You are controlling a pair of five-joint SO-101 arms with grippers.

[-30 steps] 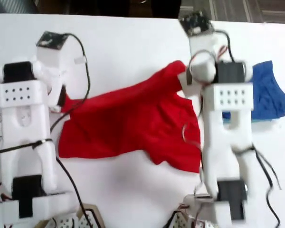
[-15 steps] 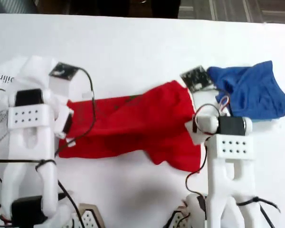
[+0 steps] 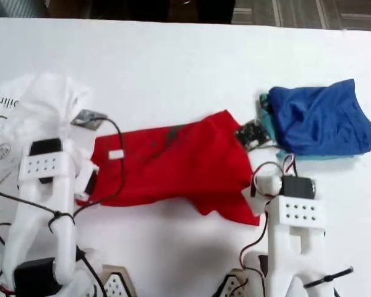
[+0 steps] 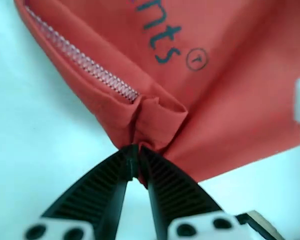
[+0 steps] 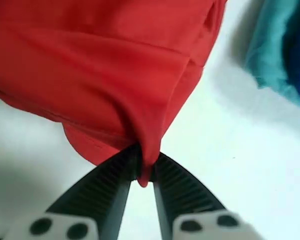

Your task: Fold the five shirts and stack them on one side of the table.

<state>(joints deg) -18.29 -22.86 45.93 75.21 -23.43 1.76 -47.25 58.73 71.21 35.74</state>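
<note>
Both arms had pulled back over that last second, and the red shirt (image 3: 179,167) came with them. Its far edge, which had been lifted up beside the blue shirt (image 3: 318,117), was down flat, and the right arm (image 3: 294,223) no longer covered any of the blue shirt.

We now had the red shirt spread on the white table (image 3: 173,49) just beside the blue shirt, stretching away from it toward the left arm (image 3: 43,198). The high view gave us the layout; the wrist views gave us the grip.

On the left wrist view, the left gripper (image 4: 137,155) had its black ribbed jaws closed to a sliver on a bunched corner of the red shirt (image 4: 225,100). A stitched hem (image 4: 85,62) and dark print showed on the cloth.

On the right wrist view, the right gripper (image 5: 144,162) pinched just as tightly on a fold of the red shirt (image 5: 90,60), at the end nearest the blue shirt. That view also caught the teal shirt (image 5: 270,55) up close. From above, it was a thin edge (image 3: 266,120) peeking out under the blue shirt.

A white shirt (image 3: 43,105) lay crumpled well apart from the blue shirt, beyond the red shirt's other end.

The red cloth looked long, narrow and wrinkled. It was layered where the right wrist view saw it, with one loose flap at the end nearer the blue shirt.
</note>
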